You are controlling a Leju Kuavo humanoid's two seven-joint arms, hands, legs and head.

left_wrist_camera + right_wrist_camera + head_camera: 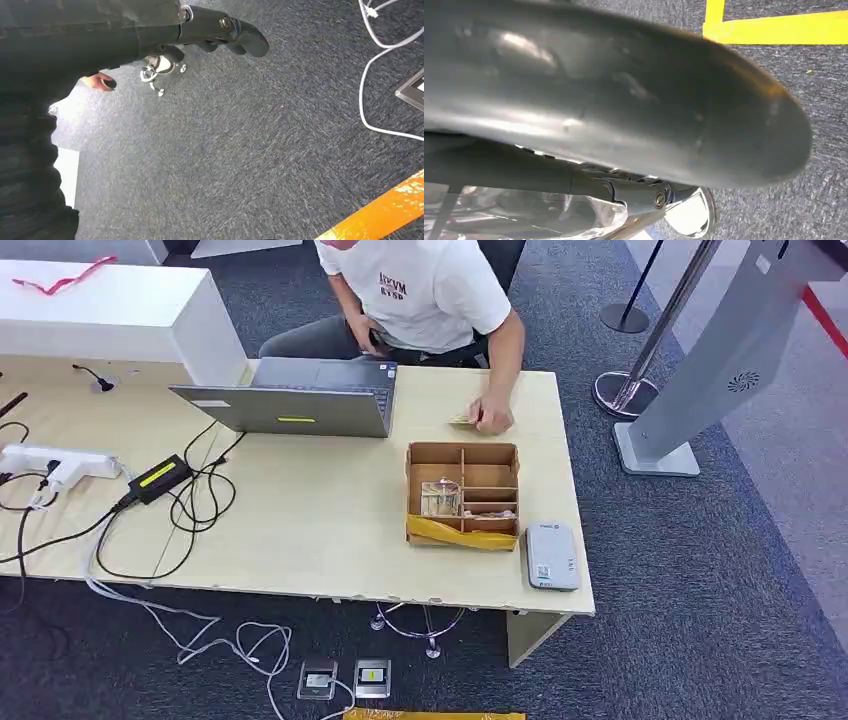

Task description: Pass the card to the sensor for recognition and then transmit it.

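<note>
Judging by how things lay, you had not yet begun the task: nothing was in either hand and no card had met the sensor. Your left hand (220, 35) hung over the carpet, its dark fingers (247, 42) stretched out open, holding nothing. Your right hand (624, 100) also hung low by the floor, too close and blurred for me to tell how its fingers sat. The card (461, 420) lay near the far edge of the counter (320, 530), under a person's hand (490, 417), just behind the cardboard box (463, 496). The grey sensor (551, 555) rested at the counter's near right corner, beside the box. Picking up, scanning and handing over all remained.
</note>
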